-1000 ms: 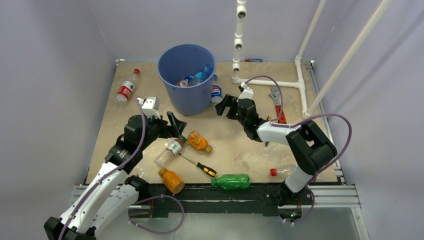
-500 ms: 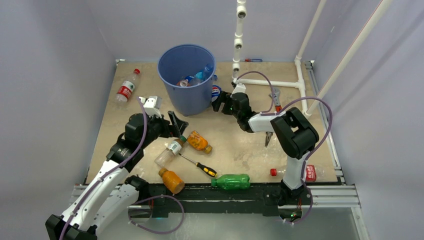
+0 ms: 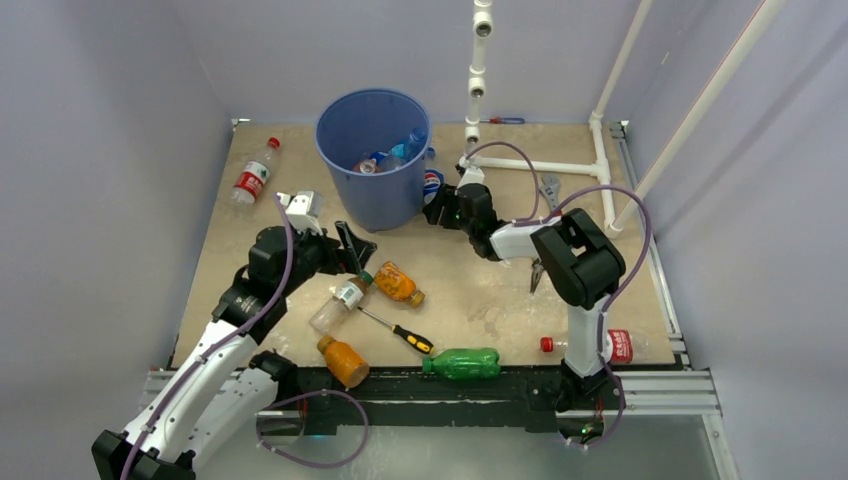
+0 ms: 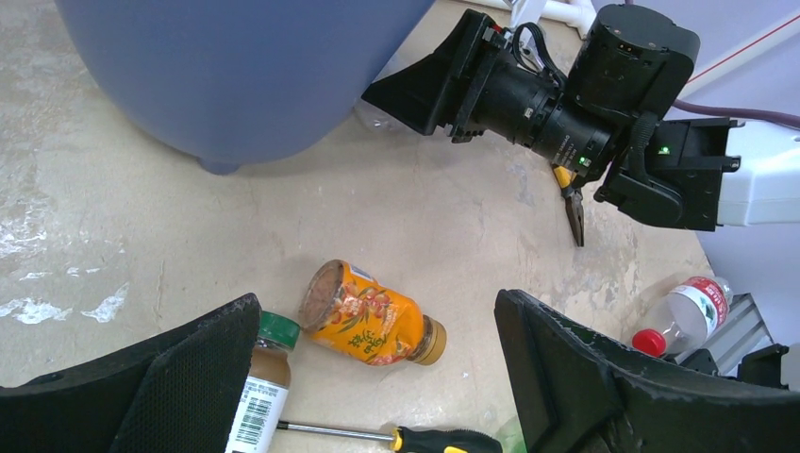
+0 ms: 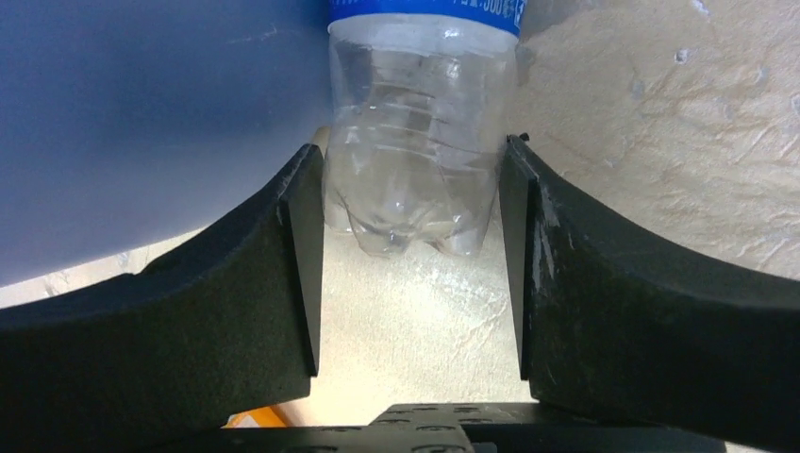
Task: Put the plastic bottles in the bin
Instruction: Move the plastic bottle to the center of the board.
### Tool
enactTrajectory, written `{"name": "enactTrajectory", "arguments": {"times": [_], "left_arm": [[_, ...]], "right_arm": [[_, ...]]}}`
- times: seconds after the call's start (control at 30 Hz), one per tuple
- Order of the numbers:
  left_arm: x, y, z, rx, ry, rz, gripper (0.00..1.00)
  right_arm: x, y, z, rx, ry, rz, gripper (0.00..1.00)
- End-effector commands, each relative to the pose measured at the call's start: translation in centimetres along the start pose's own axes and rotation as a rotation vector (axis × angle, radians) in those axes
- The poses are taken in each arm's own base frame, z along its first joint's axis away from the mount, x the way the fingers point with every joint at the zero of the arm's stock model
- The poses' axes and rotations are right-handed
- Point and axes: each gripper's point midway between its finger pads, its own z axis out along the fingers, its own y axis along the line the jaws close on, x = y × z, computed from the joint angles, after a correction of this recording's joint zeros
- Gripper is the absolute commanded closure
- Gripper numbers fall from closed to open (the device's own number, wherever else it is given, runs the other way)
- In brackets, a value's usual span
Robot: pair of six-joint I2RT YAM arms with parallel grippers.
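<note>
One blue-labelled bottle (image 3: pixel 432 186) lies against the bin (image 3: pixel 375 205) from above, the right gripper (image 3: pixel 437 207) at it. The left wrist shows the left gripper (image 4: pixel 377 300) spread wide, empty, over an orange bottle (image 4: pixel 370 314). Only the right wrist shows pads (image 5: pixel 304 255) flanking the light, crushable clear base, probably a fair hold; whether clamped, I cannot tell.

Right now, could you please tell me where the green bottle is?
In the top view, the green bottle lies on its side at the table's near edge, just right of the screwdriver's handle, with an orange bottle further left.
</note>
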Motion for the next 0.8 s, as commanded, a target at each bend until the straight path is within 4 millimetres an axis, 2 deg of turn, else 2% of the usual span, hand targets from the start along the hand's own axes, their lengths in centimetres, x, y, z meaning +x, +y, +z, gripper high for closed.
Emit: {"name": "enactTrajectory", "arguments": {"times": [0.0,0.1,0.27,0.3,0.33,0.47,0.6,0.77], "left_arm": [[-0.8,-0.5,-0.1,0.023,-0.031,-0.016,0.05],[-0.8,-0.5,-0.1,0.023,-0.031,-0.016,0.05],[-0.9,-0.6,-0.2,0.026,-0.034,-0.016,0.05],[-0.9,-0.6,-0.2,0.029,-0.036,-0.016,0.05],[-0.9,-0.6,-0.3,0.028,-0.037,-0.016,0.05],[-1.0,-0.6,-0.3,0.031,-0.04,-0.014,0.05],[-1.1,-0.7,-0.4,0.036,-0.043,-0.016,0.05],[-1.0,-0.9,-0.5,0.045,-0.044,-0.017,0.06]], "right_arm": [[-1.9,0.7,-0.5,-0.019,-0.034,-0.019,0.48],[-2.8,0.5,-1.5,-0.006,-0.069,-0.032,0.53],[-2.2,0.0,-5.0,0.007,-0.059,-0.04,0.56],[-1.3,-0.6,-6.0,0.022,-0.041,-0.043,0.56],[-1.4,-0.6,-7.0,0.024,-0.046,-0.042,0.56],[0.2,-1.5,-12.2,0.037,-0.026,-0.018,0.57],[2.0,-1.2,-16.9,0.034,0.004,-0.009,0.57],[6.1,-0.6,-20.4,0.032,0.137,-0.024,0.55]]}}
